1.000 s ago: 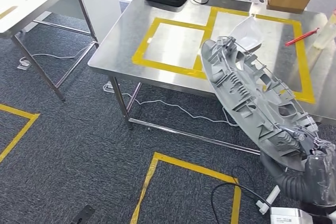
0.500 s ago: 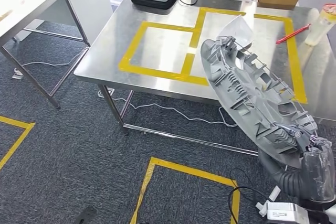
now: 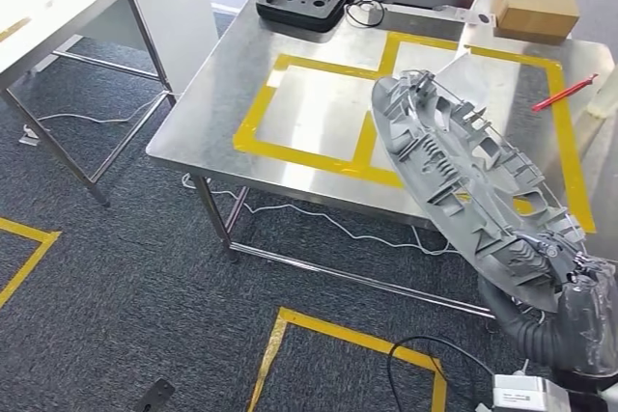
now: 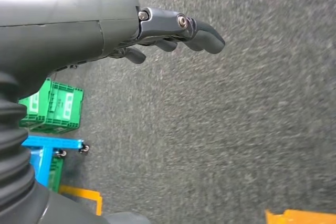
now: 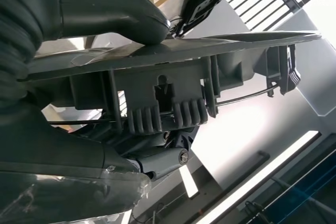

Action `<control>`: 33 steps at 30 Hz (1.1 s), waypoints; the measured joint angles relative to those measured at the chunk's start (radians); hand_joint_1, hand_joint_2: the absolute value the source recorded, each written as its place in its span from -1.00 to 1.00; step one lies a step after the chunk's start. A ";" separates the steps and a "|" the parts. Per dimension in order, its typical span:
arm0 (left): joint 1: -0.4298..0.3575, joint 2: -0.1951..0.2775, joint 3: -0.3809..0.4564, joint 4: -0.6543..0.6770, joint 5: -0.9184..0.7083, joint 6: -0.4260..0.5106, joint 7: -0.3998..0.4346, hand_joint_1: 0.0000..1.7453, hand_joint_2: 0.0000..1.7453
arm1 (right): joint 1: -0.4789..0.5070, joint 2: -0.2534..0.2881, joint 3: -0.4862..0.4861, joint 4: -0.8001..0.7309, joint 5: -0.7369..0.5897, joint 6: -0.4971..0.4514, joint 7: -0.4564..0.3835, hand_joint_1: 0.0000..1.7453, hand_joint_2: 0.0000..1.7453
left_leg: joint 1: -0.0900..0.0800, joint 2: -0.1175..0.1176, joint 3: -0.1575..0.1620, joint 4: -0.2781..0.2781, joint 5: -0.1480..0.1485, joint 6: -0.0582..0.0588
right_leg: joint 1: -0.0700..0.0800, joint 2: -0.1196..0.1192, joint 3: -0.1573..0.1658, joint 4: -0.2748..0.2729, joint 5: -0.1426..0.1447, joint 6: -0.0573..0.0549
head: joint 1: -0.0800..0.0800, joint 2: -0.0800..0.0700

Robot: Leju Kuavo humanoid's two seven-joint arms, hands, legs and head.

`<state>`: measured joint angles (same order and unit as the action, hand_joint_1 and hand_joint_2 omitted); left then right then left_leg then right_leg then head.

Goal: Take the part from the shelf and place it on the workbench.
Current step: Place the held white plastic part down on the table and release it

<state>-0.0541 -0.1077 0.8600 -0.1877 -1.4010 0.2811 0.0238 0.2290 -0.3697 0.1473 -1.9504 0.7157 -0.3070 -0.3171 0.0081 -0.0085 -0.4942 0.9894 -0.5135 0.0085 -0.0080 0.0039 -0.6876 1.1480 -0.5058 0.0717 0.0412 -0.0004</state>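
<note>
Transport step in hand: part carried toward workbench, not yet set down.

Right hand (image 3: 579,311) grips the part (image 3: 466,190), a long grey moulded plastic panel, ribbed and clipped on its upper face, held tilted above the near edge of the workbench (image 3: 211,113). Left hand (image 4: 174,32) hangs over dark carpet, fingers loosely apart, holding nothing. Judged next: carry it further over the brushed steel top and lower it flat within the yellow tape outline (image 3: 321,156).
</note>
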 joint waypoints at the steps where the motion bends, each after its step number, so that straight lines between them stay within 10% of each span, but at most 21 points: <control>1: 0.000 0.000 0.000 0.000 -0.001 0.000 0.001 -1.00 1.00 | 0.000 0.000 0.000 0.001 0.000 0.000 0.000 1.00 1.00 | -0.001 0.000 0.014 0.000 -0.013 -0.005 | 0.000 -0.004 0.009 -0.052 0.047 -0.004 | 0.001 0.000; 3: -0.002 0.001 0.000 0.000 -0.001 -0.001 0.005 -1.00 1.00 | 0.000 0.000 0.000 0.001 0.001 0.001 -0.001 1.00 1.00 | -0.005 0.000 0.032 -0.004 -0.032 -0.017 | 0.002 -0.006 0.023 -0.101 0.098 -0.019 | 0.000 0.000; 6: -0.008 0.003 0.000 0.000 -0.001 -0.002 0.006 -1.00 1.00 | 0.000 0.000 0.000 0.000 0.004 0.001 -0.001 1.00 1.00 | -0.005 0.002 0.041 0.010 -0.031 -0.034 | 0.001 0.001 0.046 -0.107 0.085 -0.044 | -0.003 0.000; 11: -0.011 0.001 0.000 0.000 0.000 -0.001 0.002 -1.00 1.00 | 0.000 0.000 0.000 -0.001 0.004 0.001 -0.001 1.00 1.00 | -0.005 0.002 -0.145 0.264 -0.111 -0.049 | -0.001 0.006 0.094 -0.115 0.046 -0.063 | -0.007 0.000; 13: -0.006 0.002 0.000 0.000 0.000 0.000 0.002 -1.00 1.00 | 0.001 0.000 0.000 0.000 0.004 0.002 0.000 1.00 1.00 | -0.007 0.002 -0.189 0.262 -0.126 -0.043 | -0.001 0.009 0.122 -0.116 0.024 -0.063 | -0.007 0.000; 17: 0.000 0.004 0.000 0.000 0.000 0.000 0.003 -1.00 1.00 | 0.000 0.000 0.001 0.002 0.005 0.003 0.000 1.00 1.00 | -0.022 0.001 -0.176 0.063 0.059 -0.014 | 0.002 0.015 0.183 -0.126 -0.024 -0.051 | -0.007 0.000; 21: -0.002 0.004 0.002 0.000 0.000 0.001 0.004 -1.00 1.00 | -0.002 0.000 0.001 0.001 0.006 0.005 -0.001 1.00 1.00 | -0.019 -0.006 -0.127 0.008 0.086 0.000 | 0.008 0.017 0.237 -0.128 -0.046 -0.030 | -0.006 0.000; 23: -0.007 0.004 0.002 0.000 0.000 0.001 0.004 -1.00 1.00 | -0.004 0.000 0.001 0.001 0.006 0.006 -0.001 1.00 1.00 | -0.015 -0.005 -0.099 0.003 0.087 0.012 | 0.007 0.011 0.218 -0.063 -0.072 -0.018 | -0.004 0.000; 27: -0.006 0.004 0.002 0.000 0.000 0.001 0.004 -1.00 1.00 | -0.001 -0.001 0.001 0.001 0.008 0.006 0.001 1.00 1.00 | -0.014 -0.004 -0.065 0.004 0.062 0.017 | 0.003 0.005 0.071 0.134 -0.147 -0.005 | -0.002 0.000; 33: -0.003 0.001 0.003 0.000 0.000 0.002 0.004 -1.00 1.00 | 0.004 -0.002 0.001 0.000 0.011 0.006 0.004 1.00 1.00 | -0.014 -0.006 -0.013 0.001 0.015 -0.003 | 0.004 0.001 0.093 -0.108 0.045 -0.018 | -0.003 0.000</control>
<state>-0.0574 -0.1070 0.8632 -0.1877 -1.4012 0.2830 0.0278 0.2327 -0.3716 0.1487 -1.9500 0.7268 -0.3010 -0.3128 -0.0060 -0.0150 -0.5076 0.9909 -0.4988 0.0055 -0.0042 0.0051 -0.5949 1.0401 -0.4612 0.0534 0.0385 -0.0008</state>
